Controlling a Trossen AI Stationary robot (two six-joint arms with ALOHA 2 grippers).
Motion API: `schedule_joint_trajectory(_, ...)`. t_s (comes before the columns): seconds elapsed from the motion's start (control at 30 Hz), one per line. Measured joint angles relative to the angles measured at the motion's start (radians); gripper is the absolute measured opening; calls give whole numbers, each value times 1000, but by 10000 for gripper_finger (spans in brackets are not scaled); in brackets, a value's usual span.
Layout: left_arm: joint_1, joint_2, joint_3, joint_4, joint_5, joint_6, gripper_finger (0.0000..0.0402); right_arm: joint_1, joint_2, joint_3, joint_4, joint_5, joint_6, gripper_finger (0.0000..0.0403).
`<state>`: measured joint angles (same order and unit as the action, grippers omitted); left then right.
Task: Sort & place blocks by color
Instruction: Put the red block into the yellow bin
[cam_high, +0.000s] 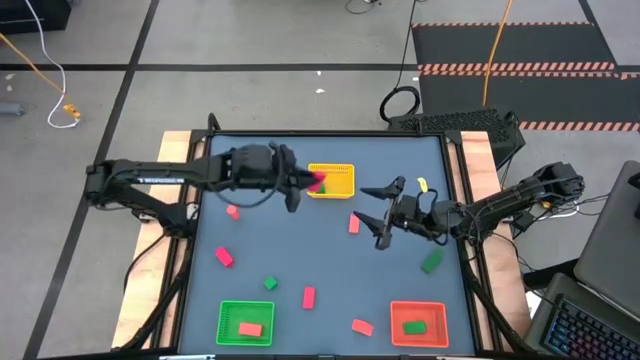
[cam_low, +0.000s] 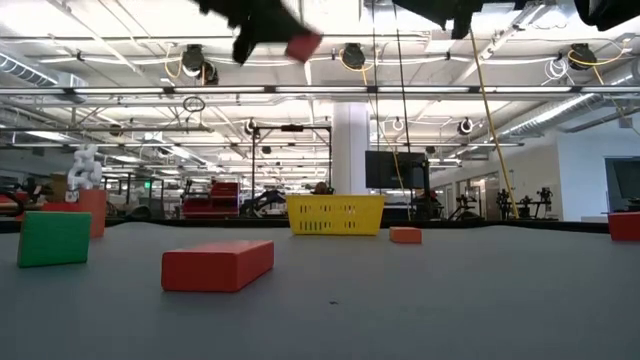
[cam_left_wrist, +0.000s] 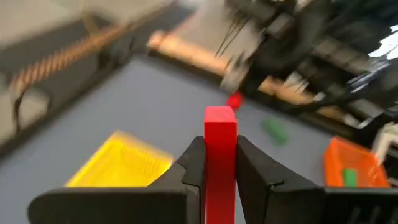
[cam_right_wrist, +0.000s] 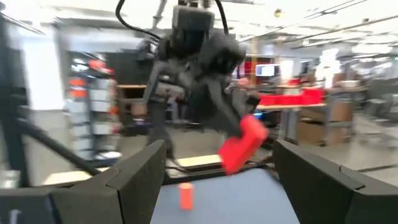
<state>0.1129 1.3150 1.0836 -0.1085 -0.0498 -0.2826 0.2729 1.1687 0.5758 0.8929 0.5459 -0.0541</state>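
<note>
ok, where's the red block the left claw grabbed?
Red block is clamped in the left claw, raised off the table beside the yellow basket.

Open mat at the table's centre, clutter toward the near edge

The left gripper (cam_high: 312, 183), clamped on a red block (cam_left_wrist: 220, 155), hangs beside the yellow basket (cam_high: 338, 182), partly blocking it; the right gripper (cam_high: 378, 212), fingers spread, stands nearby. Between them lie the yellow basket and a red block. Green basket (cam_high: 245, 322), orange basket (cam_high: 418, 323) and scattered blocks (cam_high: 308, 296) crowd the near edge.
</note>
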Motion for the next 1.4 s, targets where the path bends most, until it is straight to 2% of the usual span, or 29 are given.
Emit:
schedule_joint_trajectory(0.27, -106, 34, -3, 173, -48, 68, 54, 0, 0, 0, -22, -24, 24, 288)
schedule_joint_trajectory(0.5, -170, 126, -1, 431, -48, 119, 54, -3, 0, 0, -34, -51, 26, 288)
schedule_joint_trajectory(0.77, -206, 240, -2, 632, 23, 167, 54, -7, 0, 0, -41, -80, 37, 284)
schedule_joint_trajectory(0.97, -207, 274, -1, 669, 41, 184, 54, -12, 1, 0, -44, -105, 51, 266)
schedule_joint_trajectory(1.1, -207, 287, -2, 689, 52, 194, 54, -12, 2, 0, -49, -109, 50, 235)
schedule_joint_trajectory(1.2, -207, 292, -2, 691, 52, 201, 54, -12, 3, 0, -53, -113, 45, 194)
schedule_joint_trajectory(1.3, -206, 294, -2, 689, 49, 224, 64, -11, 3, 0, -61, -116, 34, 133)
schedule_joint_trajectory(1.4, -206, 294, -2, 687, 49, 228, 104, -11, 3, 1, -84, -116, 0, 51)
